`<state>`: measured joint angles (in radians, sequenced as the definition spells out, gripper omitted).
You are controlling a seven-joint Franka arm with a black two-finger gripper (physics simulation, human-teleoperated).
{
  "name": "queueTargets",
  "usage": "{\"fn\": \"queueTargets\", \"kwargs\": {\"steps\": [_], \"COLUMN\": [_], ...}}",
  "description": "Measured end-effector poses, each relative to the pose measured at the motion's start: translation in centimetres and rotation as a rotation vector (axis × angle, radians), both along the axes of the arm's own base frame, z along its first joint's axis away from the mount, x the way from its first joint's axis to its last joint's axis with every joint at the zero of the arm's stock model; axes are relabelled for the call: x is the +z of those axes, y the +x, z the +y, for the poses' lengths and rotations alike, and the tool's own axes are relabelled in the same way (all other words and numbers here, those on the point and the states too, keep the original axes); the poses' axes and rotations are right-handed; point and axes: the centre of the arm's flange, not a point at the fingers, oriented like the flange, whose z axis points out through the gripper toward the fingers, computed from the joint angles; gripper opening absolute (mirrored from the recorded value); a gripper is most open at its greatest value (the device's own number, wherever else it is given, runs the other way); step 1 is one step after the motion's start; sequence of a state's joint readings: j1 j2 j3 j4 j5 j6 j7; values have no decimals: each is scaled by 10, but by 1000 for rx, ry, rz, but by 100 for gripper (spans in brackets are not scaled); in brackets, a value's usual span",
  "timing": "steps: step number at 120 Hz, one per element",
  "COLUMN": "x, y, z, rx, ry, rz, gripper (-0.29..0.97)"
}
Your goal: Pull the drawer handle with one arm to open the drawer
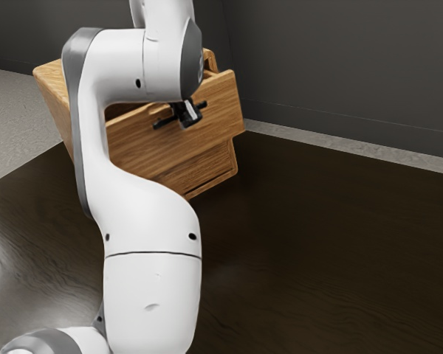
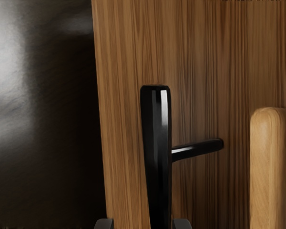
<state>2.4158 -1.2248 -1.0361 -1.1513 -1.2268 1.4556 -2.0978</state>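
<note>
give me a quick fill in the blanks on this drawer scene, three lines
1. The light wooden cabinet stands on a dark glossy ___.
2. Its top drawer sticks out from the cabinet, so it is ___.
3. The black two-finger gripper is at the drawer's slim ___ handle bar.
Missing words: table; open; black.

A dark, glossy wood-grain table [image 1: 340,243] spans the lower and right parts of the frame. A wooden drawer cabinet [image 1: 144,151] sits directly on it at the upper left. The arm's grey-and-white base [image 1: 52,343] meets the table at the lower left corner.
</note>
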Motion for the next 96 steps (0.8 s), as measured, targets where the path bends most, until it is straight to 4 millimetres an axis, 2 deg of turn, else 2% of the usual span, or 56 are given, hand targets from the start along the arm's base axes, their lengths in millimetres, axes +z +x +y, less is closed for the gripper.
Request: {"fn": "queueTargets", "kwargs": {"steps": [96], "x": [2], "y": [-11], "z": [-39], "rx": [-28], "ry": [5], "rz": [-1], "gripper": [8]}}
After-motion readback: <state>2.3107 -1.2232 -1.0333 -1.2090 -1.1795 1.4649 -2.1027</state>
